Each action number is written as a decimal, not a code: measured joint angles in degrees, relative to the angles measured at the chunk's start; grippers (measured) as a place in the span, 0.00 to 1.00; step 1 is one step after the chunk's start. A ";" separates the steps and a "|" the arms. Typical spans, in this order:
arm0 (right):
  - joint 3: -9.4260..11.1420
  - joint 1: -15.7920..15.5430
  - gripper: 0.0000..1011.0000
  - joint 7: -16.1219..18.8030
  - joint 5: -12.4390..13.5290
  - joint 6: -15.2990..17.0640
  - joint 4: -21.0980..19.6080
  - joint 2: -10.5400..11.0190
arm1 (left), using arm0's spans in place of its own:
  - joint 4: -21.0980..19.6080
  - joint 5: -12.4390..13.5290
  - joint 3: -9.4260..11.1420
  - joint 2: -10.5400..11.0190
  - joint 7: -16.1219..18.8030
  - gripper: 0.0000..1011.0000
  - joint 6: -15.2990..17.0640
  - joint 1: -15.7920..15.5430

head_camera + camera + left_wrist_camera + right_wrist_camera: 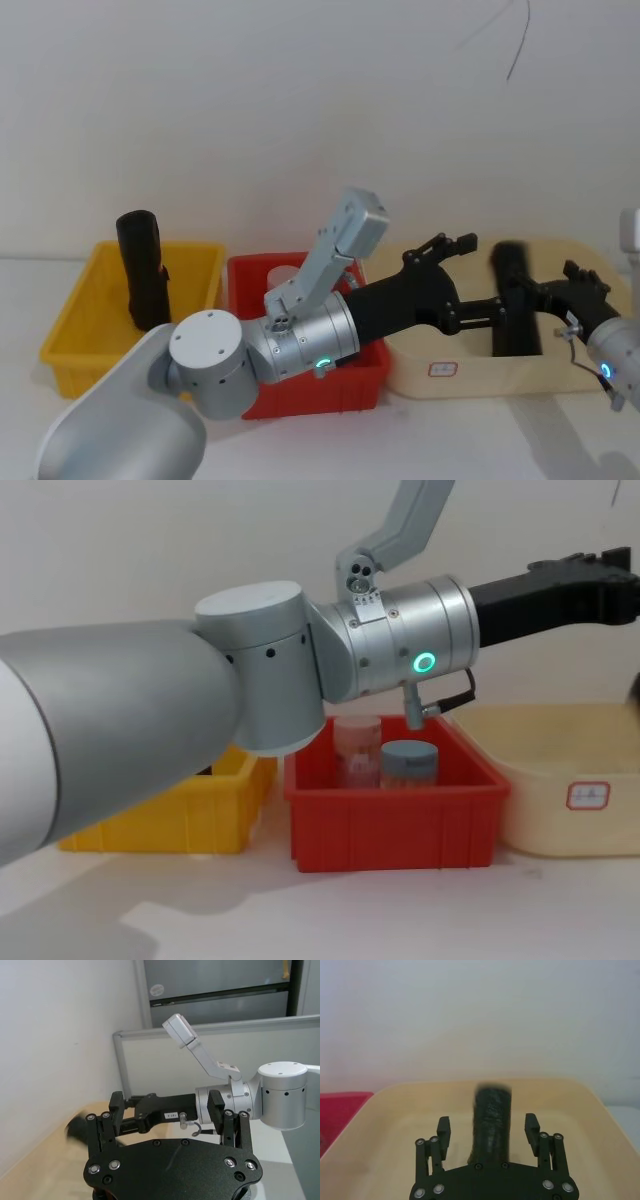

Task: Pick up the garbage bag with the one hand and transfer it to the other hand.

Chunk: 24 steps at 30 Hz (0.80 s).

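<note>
Black garbage bag upright between right end effector's spread jaws.

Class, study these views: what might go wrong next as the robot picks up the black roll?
The right gripper is open around the upright garbage bag; an off-centre close could tip it over in the beige bin. The left gripper, also open, sits close beside it, so the two might collide.
</note>
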 joint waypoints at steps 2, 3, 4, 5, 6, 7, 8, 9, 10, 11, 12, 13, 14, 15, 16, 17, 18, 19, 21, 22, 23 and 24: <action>-0.29 0.72 0.91 0.42 -0.40 -0.52 0.51 0.09 | -0.85 0.01 -0.15 0.40 0.68 0.99 0.02 0.43; -0.47 1.00 0.95 0.67 -0.63 -0.84 0.58 0.14 | -1.49 0.05 -0.27 0.73 1.21 0.99 0.03 0.78; -0.53 1.07 0.97 0.78 -0.75 -1.02 0.56 0.18 | -1.85 0.07 -0.35 0.92 1.50 0.99 0.04 0.97; -0.57 1.11 0.99 0.86 -0.84 -1.18 0.47 0.22 | -2.24 0.09 -0.43 1.11 1.90 0.99 0.05 1.17; -0.68 1.13 0.99 1.09 -1.05 -1.53 0.01 0.29 | -3.03 0.21 -0.59 1.54 2.50 0.99 0.07 1.62; -0.72 1.13 0.99 1.17 -1.14 -1.68 -0.26 0.32 | -3.46 0.25 -0.67 1.75 2.86 0.99 0.08 1.87; -0.75 1.06 0.99 1.24 -1.24 -1.84 -0.72 0.38 | -3.93 0.37 -0.75 1.96 3.40 0.99 0.10 2.12; -0.77 0.95 0.99 1.35 -1.35 -2.05 -1.15 0.43 | -4.53 0.47 -0.87 2.24 3.86 0.99 0.12 2.43; -0.82 0.67 0.99 1.56 -1.49 -2.32 -2.06 0.50 | -5.38 0.66 -1.04 2.75 4.68 0.99 0.15 2.97; -0.84 0.52 0.99 1.62 -1.54 -2.41 -2.50 0.54 | -6.03 0.77 -1.16 3.00 5.12 0.99 0.17 3.22; -0.89 0.27 0.99 1.75 -1.62 -2.56 -3.15 0.60 | -6.52 0.92 -1.25 3.24 5.66 0.99 0.20 3.50; -0.95 -0.13 0.99 2.02 -1.72 -2.74 -4.14 0.67 | -7.51 1.16 -1.45 3.71 6.57 0.99 0.26 4.03; -1.00 -0.34 0.99 2.18 -1.77 -2.82 -4.62 0.69 | -8.00 1.29 -1.55 3.93 7.06 0.99 0.30 4.29; -1.04 -0.59 0.99 2.32 -1.81 -2.87 -5.22 0.73 | -8.55 1.44 -1.66 4.18 7.58 0.99 0.35 4.57; -1.09 -0.80 0.99 2.46 -1.83 -2.92 -5.73 0.76 | -9.62 1.72 -1.89 4.72 8.59 0.99 0.45 5.14; -1.13 -0.92 0.99 2.58 -1.85 -2.96 -6.02 0.77 | -10.16 1.83 -2.02 4.98 8.89 0.99 0.48 5.45; -1.27 -1.41 0.99 2.93 -1.88 -2.98 -7.11 0.78 | -10.75 2.08 -2.15 5.26 9.65 0.99 0.56 5.77; -1.47 -1.97 0.99 3.22 -1.88 -2.98 -8.07 0.79 | -12.08 2.47 -2.48 5.87 10.72 0.99 0.69 6.50; -1.64 -2.38 0.99 3.50 -1.87 -2.95 -8.85 0.78 | -13.19 2.95 -2.76 6.41 11.96 0.99 0.85 7.12; -1.75 -2.59 0.99 3.68 -1.86 -2.90 -9.21 0.78 | -13.73 3.16 -2.88 6.65 12.47 0.99 0.93 7.41; -1.87 -2.80 0.99 3.84 -1.84 -2.83 -9.54 0.77 | -14.98 3.60 -3.19 7.20 13.52 0.99 1.09 8.09; -2.19 -3.33 0.99 4.13 -1.79 -2.67 -10.28 0.73 | -15.31 3.82 -3.28 7.34 14.07 0.99 1.17 8.27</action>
